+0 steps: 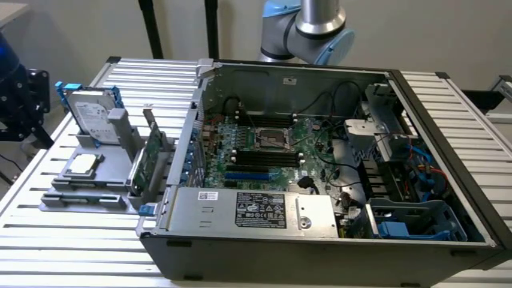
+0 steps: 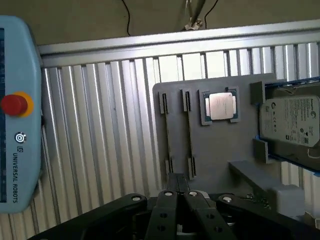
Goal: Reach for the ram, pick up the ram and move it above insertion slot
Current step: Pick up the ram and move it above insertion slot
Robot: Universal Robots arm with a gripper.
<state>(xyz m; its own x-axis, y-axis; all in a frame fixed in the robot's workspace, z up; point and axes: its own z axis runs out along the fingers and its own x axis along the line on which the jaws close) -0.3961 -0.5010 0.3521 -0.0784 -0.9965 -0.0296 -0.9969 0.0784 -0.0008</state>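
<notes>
The gripper (image 2: 183, 180) has its 2 fingers pressed tight together and holds nothing. The ram (image 2: 189, 135) stands on its thin edge in a slot of the gray holder (image 2: 220, 150), out in front of the fingertips and apart from them.

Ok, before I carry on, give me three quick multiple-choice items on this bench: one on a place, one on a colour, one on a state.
1. Where does the processor chip lie?
A) on the grey fixture
B) on the power supply
C) on the bare table slats

2. What colour is the hard drive's frame?
A) red
B) blue
C) yellow

3. How is the computer case?
A) closed by a side panel
B) open on top
C) standing on end

Answers:
1 A: the chip rests in a pocket of the grey fixture.
2 B: blue tabs edge the upright drive.
3 B: the motherboard shows inside the case.
</notes>
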